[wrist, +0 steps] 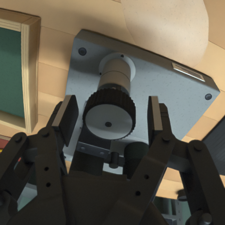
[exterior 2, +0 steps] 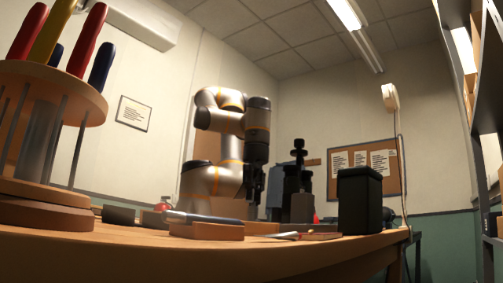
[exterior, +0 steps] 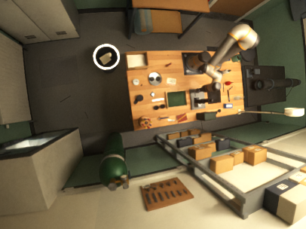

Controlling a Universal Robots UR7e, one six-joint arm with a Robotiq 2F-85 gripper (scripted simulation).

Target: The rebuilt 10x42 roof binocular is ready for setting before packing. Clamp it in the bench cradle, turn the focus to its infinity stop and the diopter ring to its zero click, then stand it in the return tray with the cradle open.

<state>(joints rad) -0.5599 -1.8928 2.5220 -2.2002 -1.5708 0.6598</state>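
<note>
The knurled clamp knob (wrist: 108,117) of the bench cradle (wrist: 135,97) sits between the fingers of my gripper (wrist: 111,114), which is open and holds nothing; the fingers stand apart from the knob on either side. The cradle is a grey block on the wooden bench (exterior: 183,88), next to the green-lined return tray (exterior: 176,98). From the low side camera the gripper (exterior 2: 253,192) hangs beside the dark cradle and the binocular (exterior 2: 296,184) standing in it. The binocular's barrels are mostly hidden in the wrist camera.
At the back of the bench top is the arm's base (exterior: 196,62), and beyond the bench's right end is a black instrument stand (exterior: 263,84). Small tools, a round dish (exterior: 154,78), a screwdriver rack (exterior 2: 43,118) and a black box (exterior 2: 359,200) crowd the bench top. Shelving with cartons (exterior: 222,158) stands in front.
</note>
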